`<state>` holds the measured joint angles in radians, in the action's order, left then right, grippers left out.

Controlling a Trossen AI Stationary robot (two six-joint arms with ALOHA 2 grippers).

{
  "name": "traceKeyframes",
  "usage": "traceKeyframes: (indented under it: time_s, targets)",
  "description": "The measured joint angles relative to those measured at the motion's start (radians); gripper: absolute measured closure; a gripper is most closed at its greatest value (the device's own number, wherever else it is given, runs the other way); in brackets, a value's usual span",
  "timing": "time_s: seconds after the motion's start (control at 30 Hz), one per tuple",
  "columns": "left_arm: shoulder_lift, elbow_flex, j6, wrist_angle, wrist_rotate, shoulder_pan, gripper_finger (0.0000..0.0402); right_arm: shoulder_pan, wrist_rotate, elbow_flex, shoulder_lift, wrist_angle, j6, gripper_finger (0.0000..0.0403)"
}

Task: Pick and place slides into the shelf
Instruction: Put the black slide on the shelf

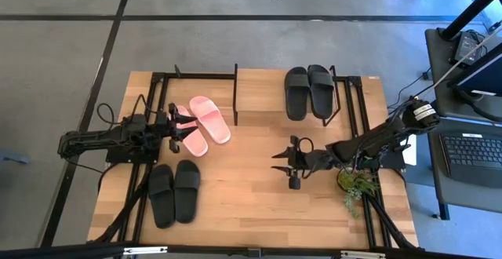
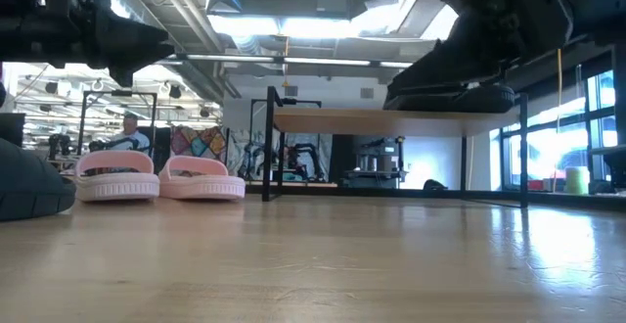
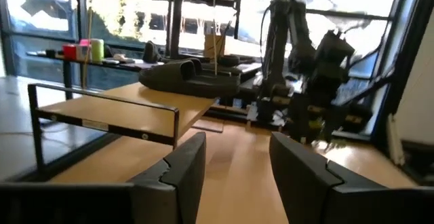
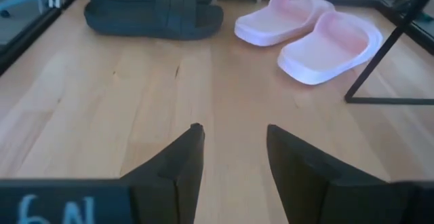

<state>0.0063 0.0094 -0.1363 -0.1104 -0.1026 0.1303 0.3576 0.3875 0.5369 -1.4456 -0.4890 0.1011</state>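
The shelf (image 1: 259, 94) stands at the table's far middle and holds one black pair of slides (image 1: 308, 92) on the right of its top board; both also show in the left wrist view (image 3: 186, 78). The pink pair (image 1: 202, 124) lies flat on the table left of the shelf. Another black pair (image 1: 174, 192) lies flat near the front left. My left gripper (image 1: 183, 125) is open and empty, raised over the pink pair's left side. My right gripper (image 1: 281, 163) is open and empty over the table's middle, pointing left toward the pink pair (image 4: 312, 34).
A small potted plant (image 1: 357, 182) stands on the table's right side beside my right arm. A laptop (image 1: 471, 153) sits on a stand off the table's right edge. Bare tabletop (image 1: 251, 196) lies between the front black pair and the plant.
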Motion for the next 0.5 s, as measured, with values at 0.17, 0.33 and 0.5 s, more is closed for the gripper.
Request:
traceKeyframes:
  time_s: [0.17, 0.33, 0.5]
  targets:
    - [0.0, 0.0, -0.015, -0.007, 0.13, 0.0, 0.0246, -0.002, 0.003, -0.056, 0.0, -0.113, -0.028, 0.0241]
    - [0.0, 0.0, -0.019, -0.027, 0.196, 0.0, 0.0246, -0.002, 0.003, -0.067, 0.0, -0.148, -0.058, 0.0241]
    - [0.0, 0.0, -0.019, -0.027, 0.196, 0.0, 0.0246, -0.002, 0.003, -0.067, 0.0, -0.146, -0.057, 0.0241]
